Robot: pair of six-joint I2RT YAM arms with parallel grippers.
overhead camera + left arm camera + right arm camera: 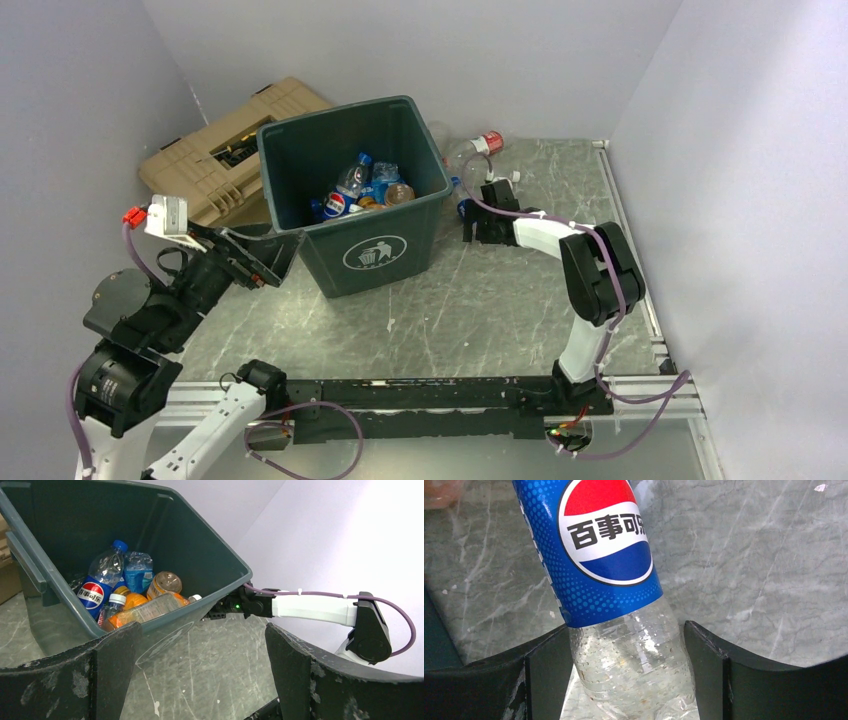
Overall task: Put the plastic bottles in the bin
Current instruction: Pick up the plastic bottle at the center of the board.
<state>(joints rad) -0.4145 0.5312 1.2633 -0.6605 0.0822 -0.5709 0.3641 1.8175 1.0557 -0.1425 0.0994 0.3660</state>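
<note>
The dark green bin (375, 250) stands mid-table with several plastic bottles (352, 182) inside; in the left wrist view these include a Pepsi bottle (97, 587) and orange ones (150, 607). Just right of the bin, my right gripper (478, 208) is low on the table. A clear bottle with a blue Pepsi label (609, 550) lies between its fingers (549, 675), which rest against both sides of the clear lower body. Behind it lies a clear bottle with a red cap (478, 147). My left gripper (202, 675) hangs open and empty at the bin's left front corner.
A tan ribbed hard case (215, 150) lies behind and left of the bin. White walls close off the back and both sides. The right arm (310, 607) reaches past the bin's right side. Dark rails run along the near edge (400, 395).
</note>
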